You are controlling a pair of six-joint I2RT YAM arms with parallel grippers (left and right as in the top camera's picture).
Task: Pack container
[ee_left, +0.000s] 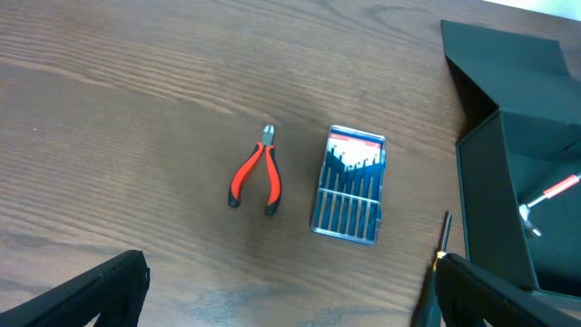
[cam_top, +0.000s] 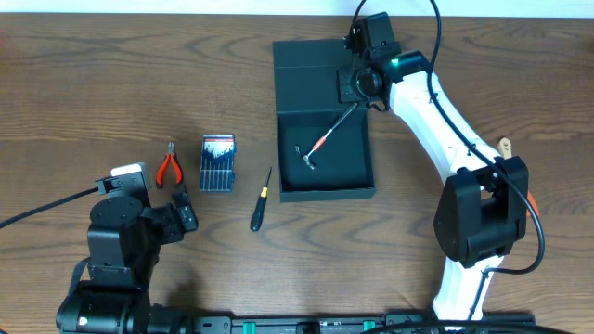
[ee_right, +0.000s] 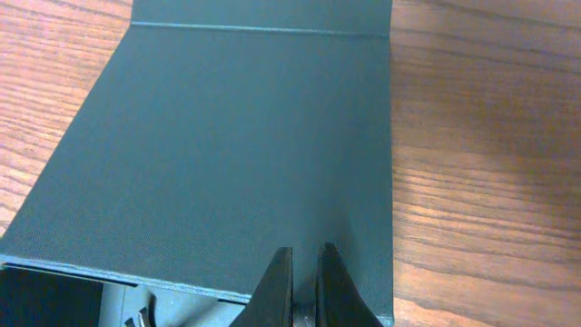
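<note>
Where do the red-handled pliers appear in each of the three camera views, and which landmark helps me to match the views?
Overhead: the pliers lie left of centre, just left of the blue bit case.
Left wrist: the pliers lie near the middle, left of the bit case.
Right wrist: not in view.
Shared landmark: the dark green container, whose lid fills the right wrist view.

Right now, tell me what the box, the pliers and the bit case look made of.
Box: likely rigid cardboard, matte dark teal, with a fine cloth-like grain and a creased hinge.
Pliers: the head looks like dark metal; the red handles look like smooth plastic or rubber sleeves.
Bit case: seemingly clear blue-tinted plastic, ribbed, and the contents seem to show through.
</note>
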